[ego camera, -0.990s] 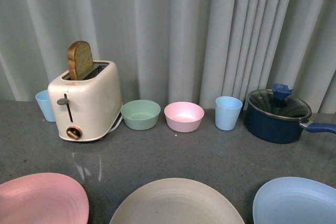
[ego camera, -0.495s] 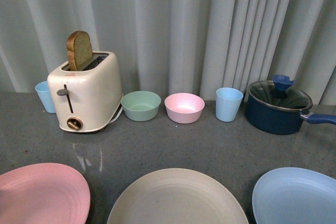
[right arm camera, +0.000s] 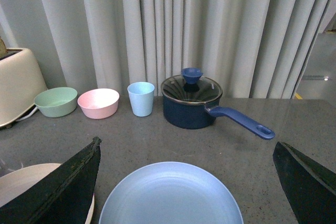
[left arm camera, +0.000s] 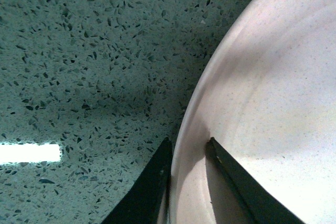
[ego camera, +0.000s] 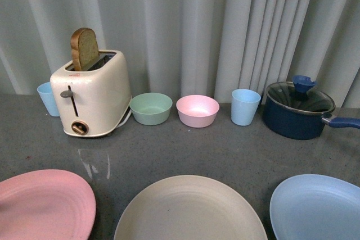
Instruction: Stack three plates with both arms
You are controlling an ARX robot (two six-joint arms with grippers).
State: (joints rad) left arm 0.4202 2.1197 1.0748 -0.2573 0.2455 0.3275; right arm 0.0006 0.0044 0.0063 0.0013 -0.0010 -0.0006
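Observation:
Three plates lie along the near edge of the grey counter in the front view: the pink plate (ego camera: 42, 203) at left, the beige-cream plate (ego camera: 188, 209) in the middle, the light blue plate (ego camera: 318, 206) at right. No arm shows in the front view. In the left wrist view my left gripper (left arm camera: 188, 148) is shut on the rim of the pink plate (left arm camera: 273, 87), one finger outside the rim and one inside. In the right wrist view my right gripper (right arm camera: 186, 148) is open wide, above and on the near side of the light blue plate (right arm camera: 170, 195); the beige-cream plate (right arm camera: 23, 187) shows beside one finger.
At the back stand a cream toaster (ego camera: 93, 94) with toast, a light blue cup (ego camera: 47, 98), a green bowl (ego camera: 151, 108), a pink bowl (ego camera: 197, 110), another blue cup (ego camera: 245, 106) and a dark blue lidded pot (ego camera: 298, 111) with its handle pointing right. A curtain hangs behind.
The front view has shifted: the plates and back-row things sit higher in the picture than before. The pink plate's rim stands a little higher at left.

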